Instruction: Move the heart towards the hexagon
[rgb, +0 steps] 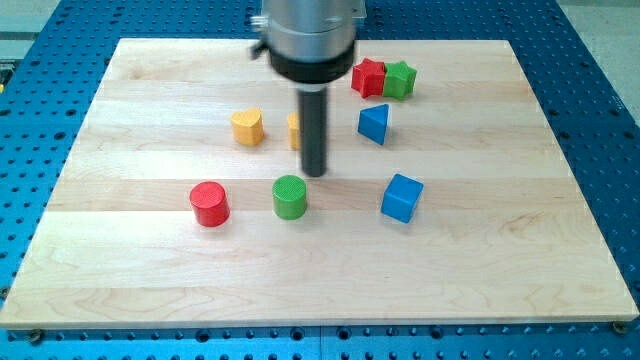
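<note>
Worrying my tip (315, 172) (no hand to clench), sat between the half-hidden yellow block (294, 131) and green cylinder (290, 196), clips either while rounding the yellow heart (247, 127).

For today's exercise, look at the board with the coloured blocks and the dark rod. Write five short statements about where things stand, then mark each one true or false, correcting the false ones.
1. My tip is at the view's upper right of the green cylinder. True.
2. The red star and the green star sit side by side near the view's top. True.
3. The yellow heart lies at the view's right of the blue cube. False: it lies to the view's left, and higher up.
4. The red cylinder touches the green cylinder. False: a gap of bare board separates them.
5. The rod partly hides the yellow hexagon. True.
</note>
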